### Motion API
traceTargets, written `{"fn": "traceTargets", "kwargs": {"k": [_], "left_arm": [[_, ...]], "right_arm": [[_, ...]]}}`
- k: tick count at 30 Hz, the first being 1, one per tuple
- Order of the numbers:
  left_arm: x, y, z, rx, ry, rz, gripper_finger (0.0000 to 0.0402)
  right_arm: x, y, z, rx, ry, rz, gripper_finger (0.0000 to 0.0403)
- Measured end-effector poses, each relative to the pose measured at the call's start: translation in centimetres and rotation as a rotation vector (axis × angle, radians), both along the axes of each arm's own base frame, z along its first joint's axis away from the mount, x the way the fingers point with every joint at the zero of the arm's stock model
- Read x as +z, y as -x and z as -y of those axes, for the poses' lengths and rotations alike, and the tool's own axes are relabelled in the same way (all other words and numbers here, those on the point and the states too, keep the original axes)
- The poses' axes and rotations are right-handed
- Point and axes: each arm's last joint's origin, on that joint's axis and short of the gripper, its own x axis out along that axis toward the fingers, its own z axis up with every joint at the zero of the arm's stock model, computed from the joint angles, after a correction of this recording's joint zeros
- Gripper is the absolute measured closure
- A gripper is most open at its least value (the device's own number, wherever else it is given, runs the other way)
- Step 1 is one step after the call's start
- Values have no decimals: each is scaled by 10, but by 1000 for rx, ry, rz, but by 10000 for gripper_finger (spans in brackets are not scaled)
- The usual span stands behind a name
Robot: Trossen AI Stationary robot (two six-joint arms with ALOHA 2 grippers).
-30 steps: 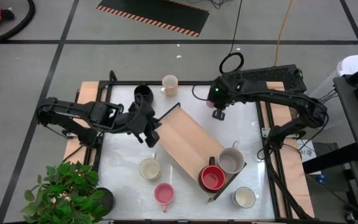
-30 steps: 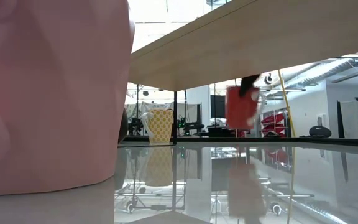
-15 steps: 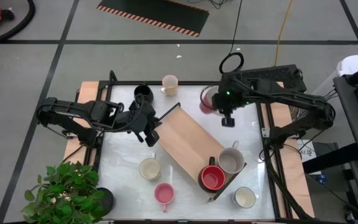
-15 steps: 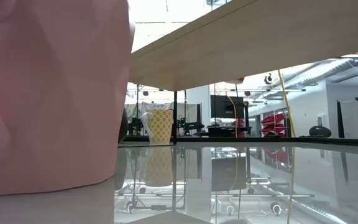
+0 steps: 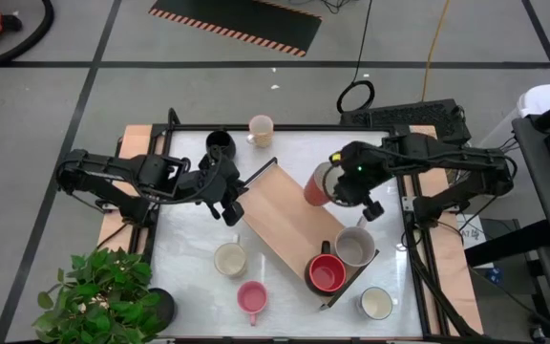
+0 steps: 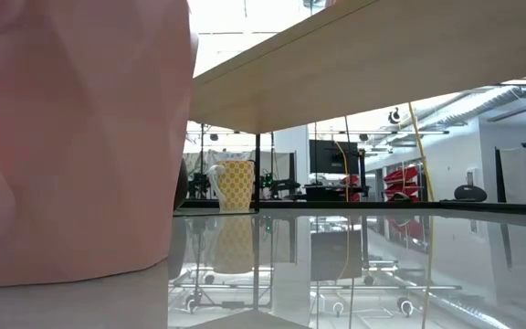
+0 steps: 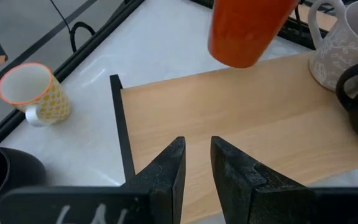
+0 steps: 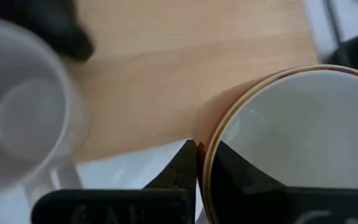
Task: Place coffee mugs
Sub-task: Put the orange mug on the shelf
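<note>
While a pink mug (image 6: 71, 137) fills the near side of the low view, so close that its handle and rim are cut off, its matte curved wall hides much of the glossy white table (image 6: 382, 265). Just behind it, the underside of the long wooden tray (image 5: 289, 225) crosses that view as a pale, smooth plank. On the near end of the tray stand a glazed red mug (image 5: 326, 274) with a black handle and a grey mug (image 5: 354, 247), close beside each other. A cream mug (image 5: 229, 258) and a white mug (image 5: 376, 303) stand on the table on either side of the tray.

Over the middle of the tray, the right gripper (image 8: 199, 163) pinches the rim of an orange-red mug (image 5: 319, 182) with a white inside; one finger is inside, one outside, and the mug hangs tilted above the wood. The right arm is bent at the elbow, reaching in from the right edge.

The left gripper (image 7: 196, 163) hovers at the tray's far end with its fingers a little apart, holding nothing. Farther off stand a black mug (image 5: 220, 143) and a cream mug with yellow pattern (image 7: 35, 93).
</note>
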Motion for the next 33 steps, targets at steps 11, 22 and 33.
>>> {"fn": "traceTargets", "kwargs": {"k": [11,22,33], "left_arm": [[0,0,1,-6,32,2,321],[0,0,1,-14,42,0,321],[0,0,1,-33,21,-8,321]], "right_arm": [[-6,2,-23,341,132,-35,391],[-6,4,-39,458,159,-25,391],[-11,6,-40,547,166,-73,387]]}}
